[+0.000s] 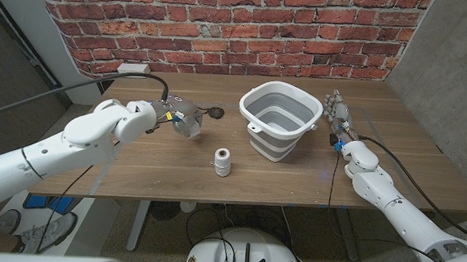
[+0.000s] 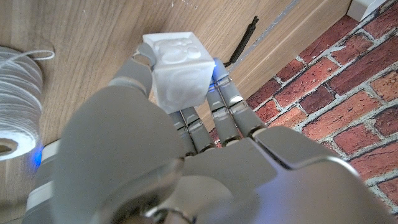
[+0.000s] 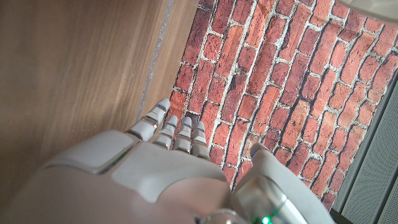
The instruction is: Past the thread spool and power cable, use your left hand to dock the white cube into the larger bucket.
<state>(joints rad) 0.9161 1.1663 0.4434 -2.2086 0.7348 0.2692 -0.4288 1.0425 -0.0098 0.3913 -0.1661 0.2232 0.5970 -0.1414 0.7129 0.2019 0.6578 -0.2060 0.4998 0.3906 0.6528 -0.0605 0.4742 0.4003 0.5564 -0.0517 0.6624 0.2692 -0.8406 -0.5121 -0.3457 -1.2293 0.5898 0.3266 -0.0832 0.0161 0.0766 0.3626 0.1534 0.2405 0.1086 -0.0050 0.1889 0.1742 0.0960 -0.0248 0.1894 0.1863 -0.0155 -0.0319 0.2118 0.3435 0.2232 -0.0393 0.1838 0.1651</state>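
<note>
My left hand (image 1: 181, 120) held the white cube (image 2: 180, 71) between thumb and fingers (image 2: 227, 99), above the wooden table (image 1: 134, 170), with the thread spool (image 1: 223, 161) just ahead of it on the near side and the dark power cable (image 1: 212, 111) lying just beyond it. The larger bucket (image 1: 279, 117), grey and white, stood further off past the spool, toward my right hand (image 1: 340, 113), which stood beside the bucket with fingers straight, close together and holding nothing.
</note>
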